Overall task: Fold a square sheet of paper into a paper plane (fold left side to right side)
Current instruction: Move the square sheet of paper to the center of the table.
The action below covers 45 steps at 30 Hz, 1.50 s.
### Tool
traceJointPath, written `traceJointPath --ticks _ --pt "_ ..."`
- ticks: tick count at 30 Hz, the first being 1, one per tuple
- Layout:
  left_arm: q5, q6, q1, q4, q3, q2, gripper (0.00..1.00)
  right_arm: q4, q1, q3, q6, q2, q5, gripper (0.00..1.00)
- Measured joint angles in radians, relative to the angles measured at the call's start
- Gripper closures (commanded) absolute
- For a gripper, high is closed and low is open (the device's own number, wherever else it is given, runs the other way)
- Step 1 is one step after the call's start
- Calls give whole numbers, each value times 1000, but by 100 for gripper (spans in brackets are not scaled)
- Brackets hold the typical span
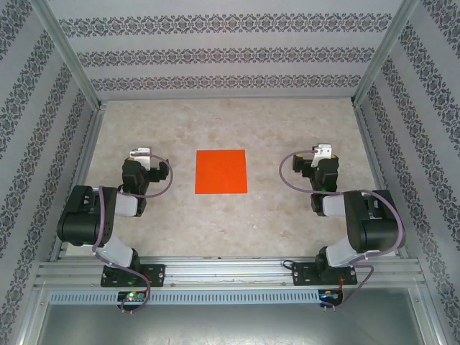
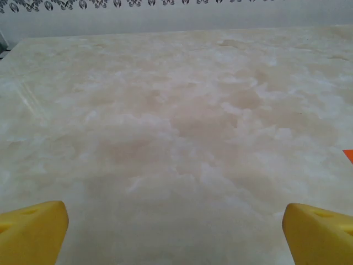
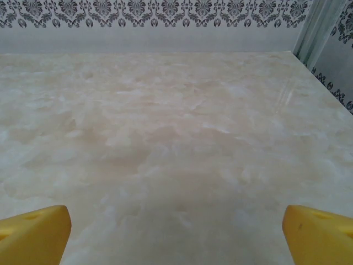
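The square sheet of paper (image 1: 221, 172), bright orange-red, lies flat and unfolded in the middle of the marbled table (image 1: 237, 223). My left gripper (image 1: 140, 154) rests to its left, a hand's width away, open with nothing between its yellow fingertips (image 2: 33, 232). A sliver of the sheet's corner (image 2: 348, 154) shows at the right edge of the left wrist view. My right gripper (image 1: 323, 152) sits to the sheet's right, farther off, also open, its yellow fingertips (image 3: 320, 234) wide apart over bare table. No paper plane is in view.
Patterned walls (image 1: 215, 54) enclose the table on the back and both sides, with metal posts at the corners (image 1: 374, 65). An aluminium rail (image 1: 230, 277) carrying both arm bases runs along the near edge.
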Motion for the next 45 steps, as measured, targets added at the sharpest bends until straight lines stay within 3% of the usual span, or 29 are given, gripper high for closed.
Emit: traceJointPath --ticks 31,37,40,45 --pt "-17 -1 0 -6 0 -7 0 -11 0 0 0 -8 -1 2" --pt "-57 -27 0 -194 20 -220 0 -205 0 17 24 -223 6 2" --pt "-64 -103 0 -372 106 -326 0 -356 0 71 83 -330 6 2" --pt "53 -284 0 -668 293 -388 0 -622 0 174 253 -420 -70 2"
